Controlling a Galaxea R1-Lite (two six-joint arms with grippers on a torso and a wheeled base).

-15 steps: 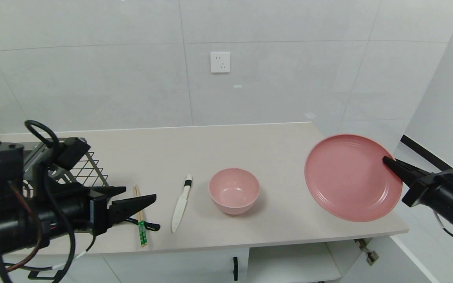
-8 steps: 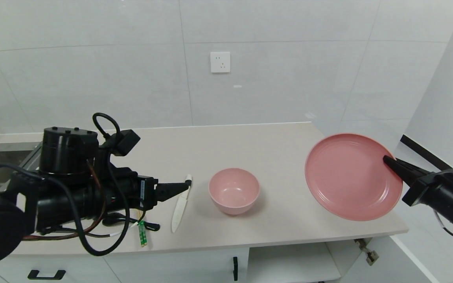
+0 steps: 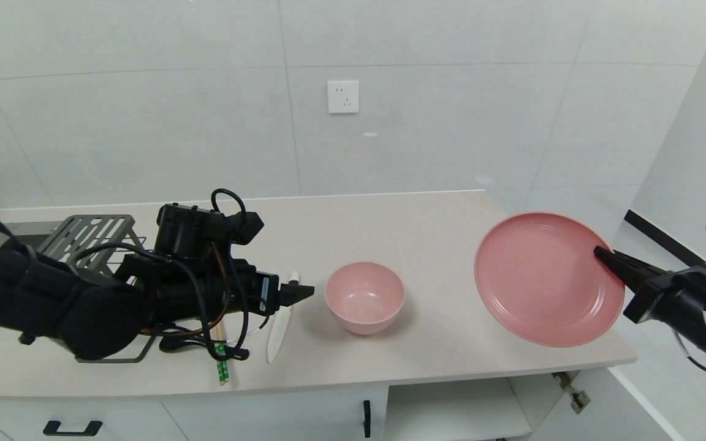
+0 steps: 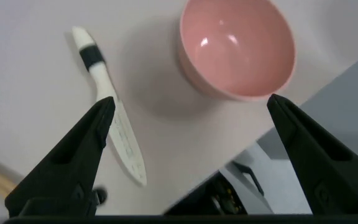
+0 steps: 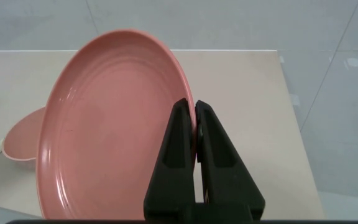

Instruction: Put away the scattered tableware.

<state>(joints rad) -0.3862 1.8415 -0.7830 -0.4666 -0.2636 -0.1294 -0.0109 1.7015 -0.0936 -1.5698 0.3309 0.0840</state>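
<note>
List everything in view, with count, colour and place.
plate: one, pink, tilted at the counter's right end
bowl: one, pink, upright, mid-counter
knife: one, white with a black band, left of the bowl
chopsticks: a pair, wood with green ends, left of the knife, near the front edge
rack: one, grey wire, counter's left end
counter: one, beige
outlet: one, white, on the wall
left pincer: black, open, over the knife, beside the bowl
right pincer: black, shut on the plate's rim
</note>
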